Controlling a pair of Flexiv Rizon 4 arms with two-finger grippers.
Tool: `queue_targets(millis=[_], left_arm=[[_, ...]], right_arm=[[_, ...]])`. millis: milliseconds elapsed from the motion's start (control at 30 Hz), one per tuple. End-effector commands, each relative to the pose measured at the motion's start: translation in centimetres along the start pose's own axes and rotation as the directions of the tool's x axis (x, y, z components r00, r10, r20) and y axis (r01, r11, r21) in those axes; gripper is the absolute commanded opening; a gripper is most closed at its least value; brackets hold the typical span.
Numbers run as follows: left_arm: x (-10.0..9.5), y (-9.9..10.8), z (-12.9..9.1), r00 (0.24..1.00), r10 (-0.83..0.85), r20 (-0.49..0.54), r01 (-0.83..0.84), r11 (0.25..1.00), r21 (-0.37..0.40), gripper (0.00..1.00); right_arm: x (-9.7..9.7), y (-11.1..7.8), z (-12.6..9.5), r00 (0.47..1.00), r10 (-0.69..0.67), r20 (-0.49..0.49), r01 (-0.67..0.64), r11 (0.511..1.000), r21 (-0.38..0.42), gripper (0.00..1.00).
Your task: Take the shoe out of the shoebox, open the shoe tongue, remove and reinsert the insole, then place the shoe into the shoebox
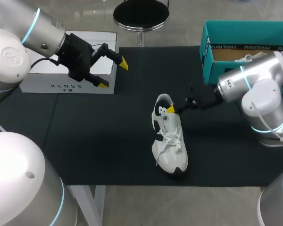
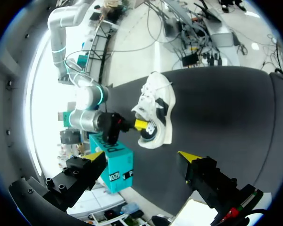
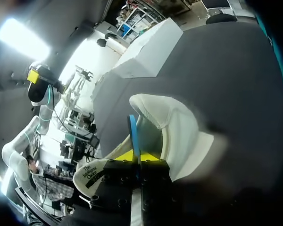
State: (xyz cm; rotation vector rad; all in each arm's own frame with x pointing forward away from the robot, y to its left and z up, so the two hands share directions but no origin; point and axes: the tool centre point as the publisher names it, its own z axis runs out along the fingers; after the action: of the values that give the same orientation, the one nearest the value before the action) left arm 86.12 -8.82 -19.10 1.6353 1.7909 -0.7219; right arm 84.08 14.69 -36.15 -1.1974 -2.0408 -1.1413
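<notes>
Head view: the shoe [image 1: 170, 143] lies on the mat [image 1: 85, 136], well apart from the shoebox [image 1: 208, 56]. Our right gripper [image 1: 172, 109] sits at its heel opening. Our left gripper [image 1: 112, 71] hangs spread wide over the white box [image 1: 61, 85].

Left wrist view: our left gripper [image 2: 140, 155] shows its tips far apart with nothing between them. Ahead lies the shoe [image 2: 155, 110], the right gripper [image 2: 140, 124] at its heel.

Right wrist view: our right gripper [image 3: 137, 154] is pinched narrow on a thin blue-edged sheet, which we take for the insole [image 3: 133, 127], at the shoe [image 3: 179, 136]. We judge the insole light and floppy, likely to buckle, so the heel end is the place to hold it. The shoe is light and may slide, so we think the left gripper should steady its toe.
</notes>
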Motion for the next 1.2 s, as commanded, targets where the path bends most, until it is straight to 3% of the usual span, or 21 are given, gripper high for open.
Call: queue_targets(millis=[33,100,167,233,1200], left_arm=[[0.0,0.0,0.0,1.0,0.001,-0.002,-0.001,1.0,-0.001,1.0],[0.0,0.0,0.0,1.0,0.001,-0.002,-0.001,1.0,-0.001,1.0],[0.0,0.0,0.0,1.0,0.001,-0.002,-0.001,1.0,-0.001,1.0],[0.0,0.0,0.0,1.0,0.001,-0.002,-0.001,1.0,-0.001,1.0],[0.0,0.0,0.0,1.0,0.001,-0.002,-0.001,1.0,-0.001,1.0]], right_arm=[[0.0,-0.5,0.4,1.0,0.004,0.005,-0.004,1.0,0.004,0.0],[0.0,-0.5,0.3,1.0,0.005,0.007,-0.005,1.0,0.007,0.0],[0.1,-0.3,0.0,1.0,0.008,0.013,-0.008,1.0,0.006,0.36],[0.2,0.0,-0.3,1.0,0.006,0.021,-0.006,1.0,0.001,1.0],[1.1,3.3,-3.2,0.988,-0.118,0.098,0.123,0.991,-0.056,1.0]])
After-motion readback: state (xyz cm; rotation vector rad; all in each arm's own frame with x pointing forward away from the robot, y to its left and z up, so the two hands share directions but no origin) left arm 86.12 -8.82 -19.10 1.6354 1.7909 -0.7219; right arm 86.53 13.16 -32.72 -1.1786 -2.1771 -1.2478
